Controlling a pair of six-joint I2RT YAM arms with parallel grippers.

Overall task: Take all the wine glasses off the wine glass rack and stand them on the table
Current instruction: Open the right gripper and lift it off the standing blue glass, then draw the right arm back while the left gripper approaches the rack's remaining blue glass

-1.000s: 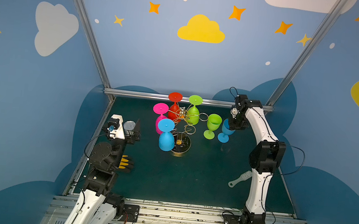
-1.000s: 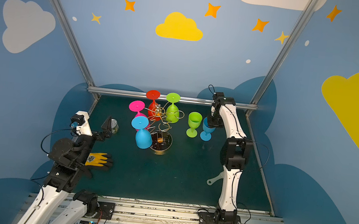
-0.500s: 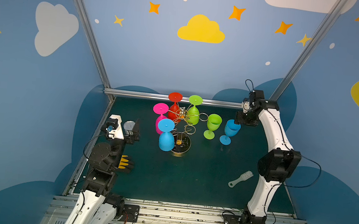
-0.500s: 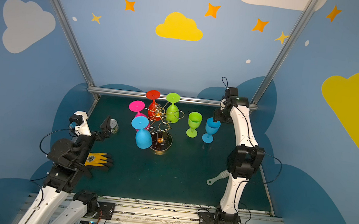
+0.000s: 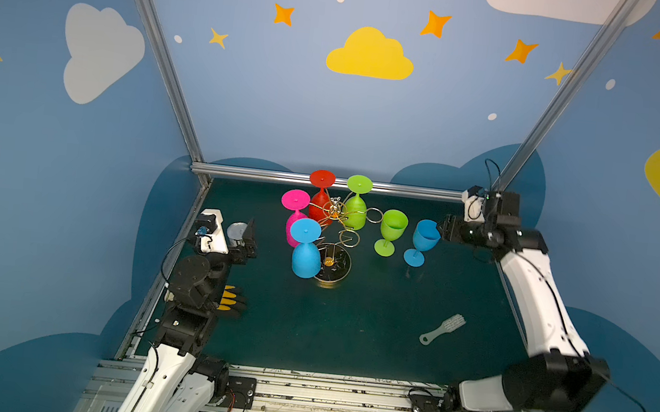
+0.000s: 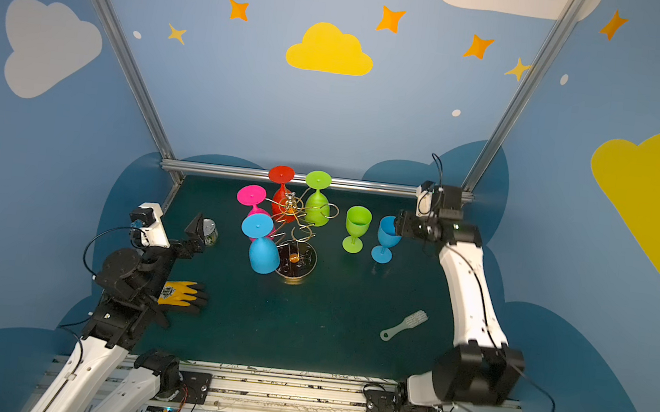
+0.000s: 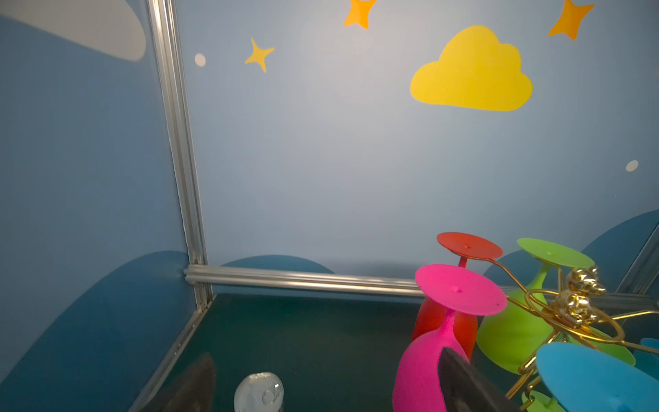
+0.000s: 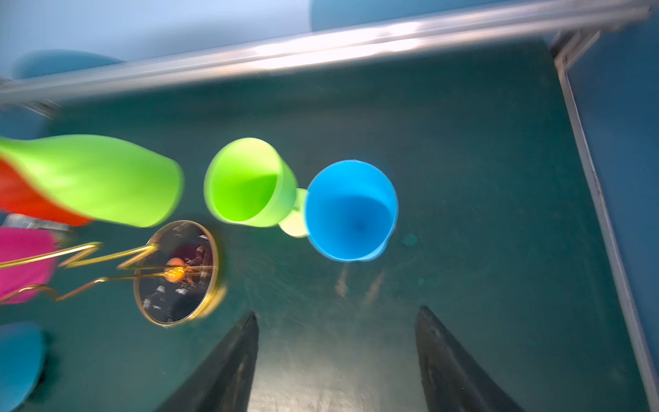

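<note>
**A:** Four glasses hang upside down on the wine glass rack (image 5: pixel 334 210), mid-frame in both top views: pink glass (image 5: pixel 296 217), red glass (image 5: pixel 319 208), green glass (image 5: pixel 356 214), blue glass (image 5: pixel 305 256).

**B:** Any off it?

**A:** Yep, 2 stand upright on the mat (image 5: pixel 347 342) right of the rack: upright green glass (image 5: pixel 393 227), then upright blue glass (image 5: pixel 425 238).

**B:** Grippers?

**A:** Right gripper (image 8: pixel 338 312) is just beside the upright blue glass's rim, fingers (image 8: pixel 231 360) spread, nothing btw them. The upright green glass stands btw it & the rack. Left gripper (image 7: pixel 326 356) is at mid-left, jaws wide apart, empty, w/ a silver can (image 5: pixel 237 231) right by it. Yellow glove (image 6: pixel 181 294) lower left, pale brush (image 5: pixel 442 329) lower right.
</note>
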